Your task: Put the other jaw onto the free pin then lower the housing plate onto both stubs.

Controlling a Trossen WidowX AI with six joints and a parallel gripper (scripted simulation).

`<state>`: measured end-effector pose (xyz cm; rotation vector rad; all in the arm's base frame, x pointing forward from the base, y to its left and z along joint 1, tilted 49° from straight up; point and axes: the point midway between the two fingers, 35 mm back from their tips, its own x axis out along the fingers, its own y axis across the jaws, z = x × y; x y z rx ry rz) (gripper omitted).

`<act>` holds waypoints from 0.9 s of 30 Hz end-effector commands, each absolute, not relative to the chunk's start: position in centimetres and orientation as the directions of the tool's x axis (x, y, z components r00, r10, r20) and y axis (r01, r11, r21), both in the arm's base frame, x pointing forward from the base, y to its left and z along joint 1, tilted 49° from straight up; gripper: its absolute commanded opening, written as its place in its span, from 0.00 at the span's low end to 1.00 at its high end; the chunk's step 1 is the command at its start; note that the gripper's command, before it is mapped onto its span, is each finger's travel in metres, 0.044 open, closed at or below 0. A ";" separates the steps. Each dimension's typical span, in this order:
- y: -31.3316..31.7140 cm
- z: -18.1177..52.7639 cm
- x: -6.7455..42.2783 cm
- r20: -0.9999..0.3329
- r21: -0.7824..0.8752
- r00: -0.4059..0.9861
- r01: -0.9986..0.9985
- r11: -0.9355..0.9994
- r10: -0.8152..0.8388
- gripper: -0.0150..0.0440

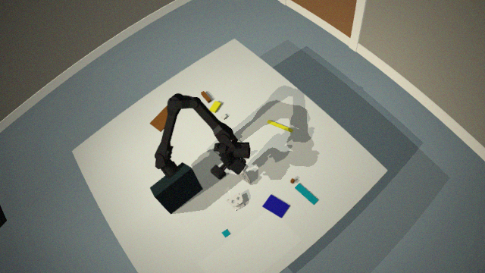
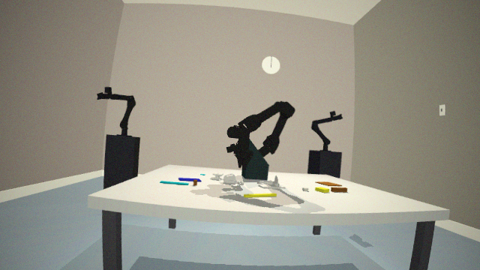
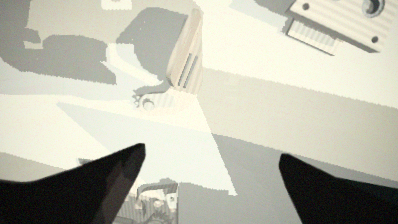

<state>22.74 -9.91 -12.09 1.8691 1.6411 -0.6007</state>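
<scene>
A black gripper (image 1: 232,161) (image 2: 240,159) (image 3: 211,154) hangs over a white table (image 1: 125,152) (image 2: 262,215), its fingers spread practically as wide as they go and with nothing in their grasp. In the wrist view, a pale jaw part (image 3: 186,62) with a tall slotted pad and small gear teeth at its foot sits beyond the fingertips, between them from side to side but nearer the left of the frame. Neither finger touches it.

Toward the bottom of the same view, a pale toothed assembly (image 3: 159,204) appears beside the left-hand finger, cut off by the frame's lower edge; whether its teeth mesh cannot be told. A pale plate-like part (image 3: 340,22) with round holes occupies the upper right corner, well apart from the slotted jaw part and beyond the right-hand fingertip.

Elsewhere on the table, a dark blue block (image 1: 276,205) (image 2: 190,179) lies flat near a teal strip (image 1: 306,193) (image 2: 174,183), while a yellow bar (image 1: 280,126) (image 2: 260,195) rests well apart from both.
</scene>
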 end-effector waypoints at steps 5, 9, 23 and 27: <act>-9.9 -12.1 22.7 -0.667 0.123 0.145 0.989 -0.084 0.731 1.00; -9.9 -12.1 22.7 -0.667 0.123 0.145 0.989 -0.084 0.731 1.00; -10.3 -11.6 22.5 -0.668 0.122 0.132 0.990 -0.068 0.733 0.78; -10.3 -11.6 22.5 -0.668 0.122 0.132 0.990 -0.068 0.733 0.60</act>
